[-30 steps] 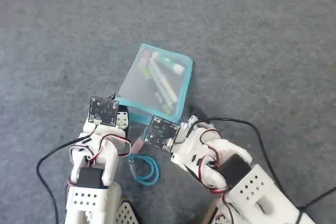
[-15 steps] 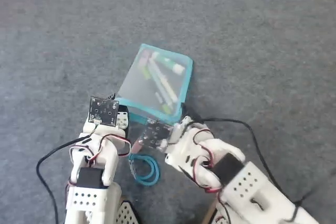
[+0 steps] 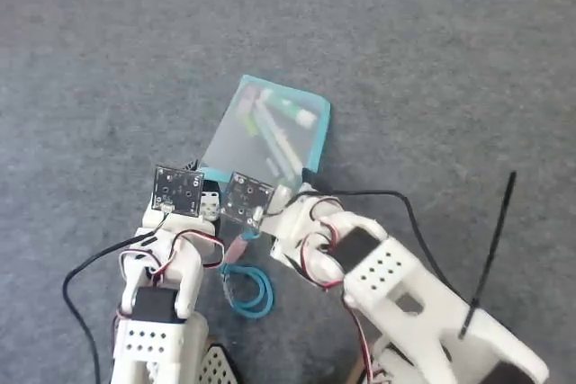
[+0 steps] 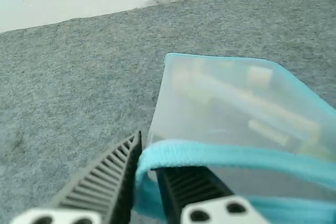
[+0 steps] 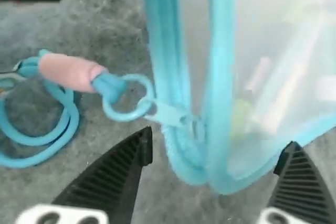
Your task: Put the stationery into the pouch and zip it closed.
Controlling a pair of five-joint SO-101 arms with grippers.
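A grey carpeted table [image 3: 468, 87] spread beneath both arms. The right arm [image 3: 387, 276], the bulkier in the high view, angled in across the near side, and the left arm [image 3: 162, 285] stood just beside it. The translucent pouch [image 3: 236, 146], edged in teal, lay at the table's middle with its near edge at the two wrists.

The left gripper [image 4: 148, 156] had its jaws pinched down on the teal band along the pouch's edge. The right gripper [image 5: 215, 145] was spread wide, one finger on each side of the pouch's zipper end, gripping nothing.

The stationery [image 3: 281, 137], several pens, showed through the pouch's wall, inside it. A blue cord [image 3: 247, 290] lay looped on the table between the arms. A pink bead [image 5: 71, 72] sat on that cord, joined by a ring [image 5: 126, 98] to the zipper pull [image 5: 169, 113] near the pouch's corner.
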